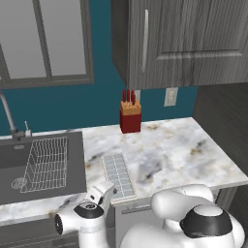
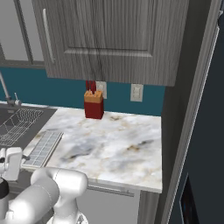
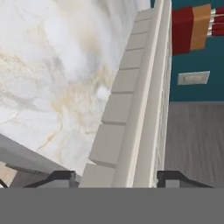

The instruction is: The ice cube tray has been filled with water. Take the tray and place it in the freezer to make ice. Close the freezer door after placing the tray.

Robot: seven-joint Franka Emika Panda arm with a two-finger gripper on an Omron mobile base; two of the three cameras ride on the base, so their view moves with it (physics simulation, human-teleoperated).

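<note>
- Seen first from the left base view, the flat pale grey-white ice cube tray with its grid of small square cells (image 1: pixel 117 176) is up above the white marble-patterned counter (image 1: pixel 169 150), its near end at the counter's front edge, just right of the dark sink (image 1: pixel 9 186) that holds a wire dish rack (image 1: pixel 46 162)
- the white two-finger gripper (image 1: pixel 107 190) sits low at the tray's near end; a red knife block with a tan top (image 1: pixel 130 116) stands against the teal wall, under the grey wood cabinet (image 1: pixel 184 43)
- from the right base view, the tray (image 2: pixel 42 148) hangs in the air over the counter's left front corner, with the gripper (image 2: pixel 13 162) touching its near end; the knife block (image 2: pixel 94 104) stands well behind
- in the hand view, the tray (image 3: pixel 131 100) runs lengthwise between the two dark fingertips (image 3: pixel 57 178), which flank its near end; whether they already clamp it, one cannot tell
</note>
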